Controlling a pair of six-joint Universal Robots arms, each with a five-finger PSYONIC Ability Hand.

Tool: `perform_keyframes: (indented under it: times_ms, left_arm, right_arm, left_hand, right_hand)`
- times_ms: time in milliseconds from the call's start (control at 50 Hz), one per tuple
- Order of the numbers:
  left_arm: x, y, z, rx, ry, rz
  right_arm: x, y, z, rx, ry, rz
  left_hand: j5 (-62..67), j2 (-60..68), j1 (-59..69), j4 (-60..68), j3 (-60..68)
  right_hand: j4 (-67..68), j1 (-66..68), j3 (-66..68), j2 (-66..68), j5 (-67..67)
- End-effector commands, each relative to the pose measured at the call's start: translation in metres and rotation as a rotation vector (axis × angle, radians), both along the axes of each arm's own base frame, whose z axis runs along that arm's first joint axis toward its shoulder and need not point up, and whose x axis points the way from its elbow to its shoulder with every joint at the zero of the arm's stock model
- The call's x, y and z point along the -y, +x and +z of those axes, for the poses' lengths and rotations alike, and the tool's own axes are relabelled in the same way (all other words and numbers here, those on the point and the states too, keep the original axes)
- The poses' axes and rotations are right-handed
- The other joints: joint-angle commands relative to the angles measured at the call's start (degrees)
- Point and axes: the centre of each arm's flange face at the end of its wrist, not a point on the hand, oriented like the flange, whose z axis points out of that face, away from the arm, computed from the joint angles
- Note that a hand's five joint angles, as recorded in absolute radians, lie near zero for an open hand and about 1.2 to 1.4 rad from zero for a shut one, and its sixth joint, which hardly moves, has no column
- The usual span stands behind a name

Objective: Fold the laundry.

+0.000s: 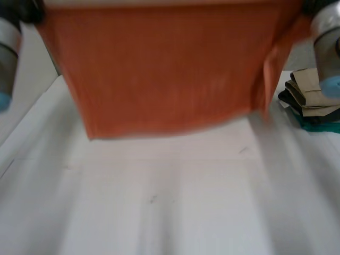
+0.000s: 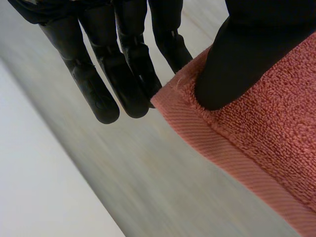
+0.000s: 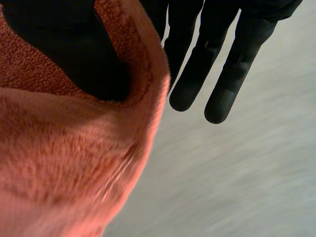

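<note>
An orange towel (image 1: 164, 69) hangs spread out in the air over the white counter (image 1: 170, 207), held up by its two upper corners. Its lower edge hangs free above the far half of the counter, and I cannot tell whether it touches the surface. On the right side of the towel a narrow strip is folded forward along the edge.

The left robot hand (image 2: 123, 64) has the towel's upper left corner. Its thumb (image 2: 229, 69) presses down on the terry face just inside the woven border, and the corner is nipped between the thumb and the nearest of the straight fingers. The other fingers stick out past the corner and touch nothing.

The right robot hand (image 3: 222, 59) holds the upper right corner the same way. Its thumb (image 3: 74, 49) lies on the cloth, which curls around it, and the hem is squeezed against the fingers behind. Two fingers reach beyond the hem, straight and free.

The left arm (image 1: 6, 53) and the right arm (image 1: 326, 48) stand on either side of the towel. A pile of folded clothes (image 1: 311, 101), tan on top of dark and teal pieces, sits at the right edge of the counter, just beside the towel's right side.
</note>
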Motion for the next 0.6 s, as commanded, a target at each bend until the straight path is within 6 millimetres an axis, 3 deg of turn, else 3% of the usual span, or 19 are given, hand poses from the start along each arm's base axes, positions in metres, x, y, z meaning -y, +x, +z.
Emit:
perform_keyframes:
  times_ms: [20, 140, 220, 440, 520, 600]
  left_arm:
    - [-0.001, 0.02, 0.063, -0.169, -0.35, 0.001]
    - [0.005, 0.025, 0.032, -0.142, -0.2, 0.015]
    - [0.006, 0.021, -0.005, -0.109, -0.079, -0.006]
    - [-0.009, 0.008, -0.154, 0.052, 0.314, -0.034]
    - [-0.019, 0.006, -0.187, 0.121, 0.403, -0.027]
    - [-0.034, 0.009, -0.206, 0.177, 0.492, -0.014]
  right_arm:
    - [-0.01, -0.004, 0.044, 0.116, -0.412, 0.068]
    - [0.001, 0.001, 0.004, 0.071, -0.21, 0.098]
    - [0.009, 0.004, -0.038, 0.051, -0.035, 0.127]
    - [0.003, 0.019, -0.174, -0.068, 0.346, 0.209]
    - [-0.003, 0.018, -0.21, -0.136, 0.461, 0.195]
    - [-0.013, 0.012, -0.227, -0.198, 0.58, 0.16]
  left_hand:
    - [13.14, 11.29, 14.31, 11.02, 11.62]
    - [13.14, 11.29, 14.31, 11.02, 11.62]
    - [13.14, 11.29, 14.31, 11.02, 11.62]
    - [13.14, 11.29, 14.31, 11.02, 11.62]
    - [13.14, 11.29, 14.31, 11.02, 11.62]
    - [13.14, 11.29, 14.31, 11.02, 11.62]
  right_hand:
    - [11.34, 15.49, 12.04, 12.66, 13.84]
    - [11.34, 15.49, 12.04, 12.66, 13.84]
    - [11.34, 15.49, 12.04, 12.66, 13.84]
    - [11.34, 15.49, 12.04, 12.66, 13.84]
    - [11.34, 15.49, 12.04, 12.66, 13.84]
    - [11.34, 15.49, 12.04, 12.66, 13.84]
